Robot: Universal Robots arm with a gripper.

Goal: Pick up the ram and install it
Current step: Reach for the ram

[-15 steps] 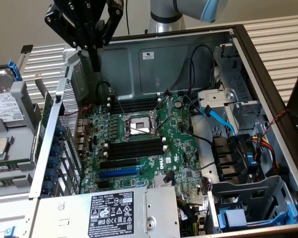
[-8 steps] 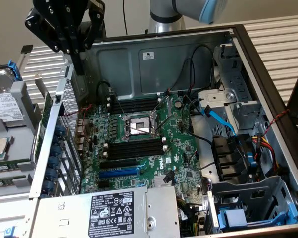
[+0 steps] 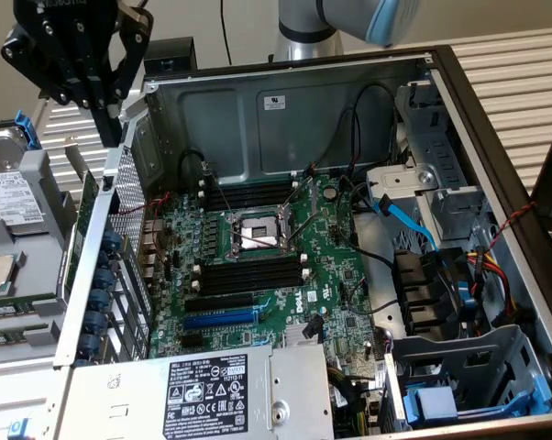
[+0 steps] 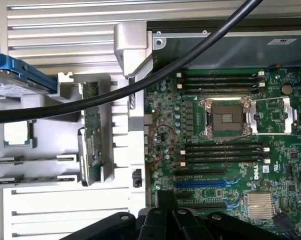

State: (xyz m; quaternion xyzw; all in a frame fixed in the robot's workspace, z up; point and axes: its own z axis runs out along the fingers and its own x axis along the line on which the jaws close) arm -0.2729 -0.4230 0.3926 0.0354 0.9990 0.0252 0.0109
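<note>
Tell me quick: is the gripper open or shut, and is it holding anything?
Gripper: jaws closed, nothing seen between them; the ram stick stands in the grey holder.

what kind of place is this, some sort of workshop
Likely a robotics lab bench set up for computer assembly: an open PC case with its motherboard bare, a grey parts tray beside it holding the ram and a hard drive, and a robot arm above.

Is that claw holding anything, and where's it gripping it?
Nothing. The tool is shut and empty; the ram stands outside the case.
</note>
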